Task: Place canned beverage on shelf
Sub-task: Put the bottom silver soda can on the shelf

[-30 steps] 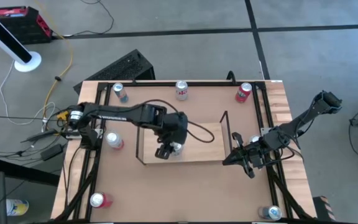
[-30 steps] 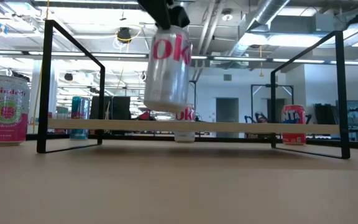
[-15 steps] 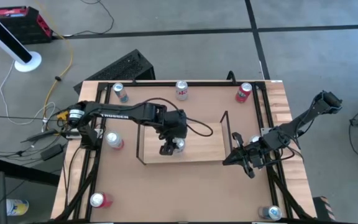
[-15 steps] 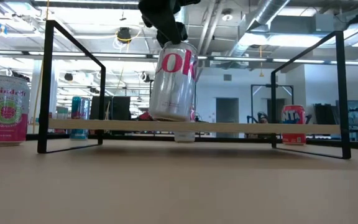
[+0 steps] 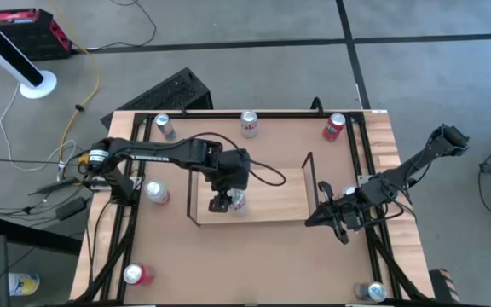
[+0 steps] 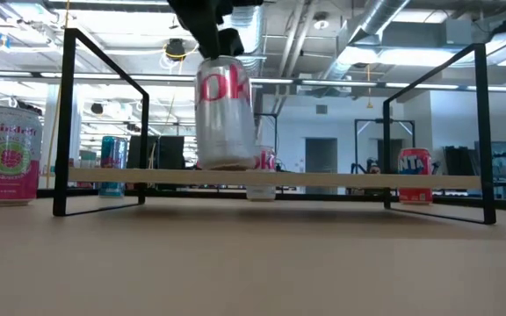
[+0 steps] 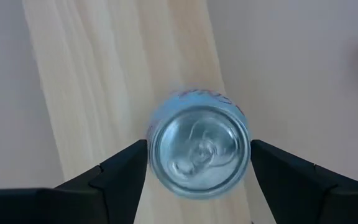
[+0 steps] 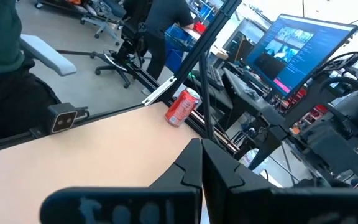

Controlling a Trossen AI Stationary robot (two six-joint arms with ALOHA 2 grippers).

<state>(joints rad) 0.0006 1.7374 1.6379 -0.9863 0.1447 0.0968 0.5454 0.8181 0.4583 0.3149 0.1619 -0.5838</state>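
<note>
The tabletop takes up most of what I can see, and in its middle sits the shelf, its pale board running directly beneath the left gripper's jaws. That gripper reaches in from above with the silver Coke can between its loosening fingers; the can's top fills the space between them in the wrist view, but the jaws have begun to let go of its sides. A second ago the can hung clearly above the board and leaned. Half a second ago it was lower but still tipped. Now it stands close to upright, shifted a little toward the left end of the shelf, and its base looks level with the board's top edge. I'd judge it is touching down or a hair off, which means the placing is nearly finished and only the rest of the release and a straight lift away remain. The right gripper waits off beyond the shelf's far end, its jaws pressed together on nothing.
</note>
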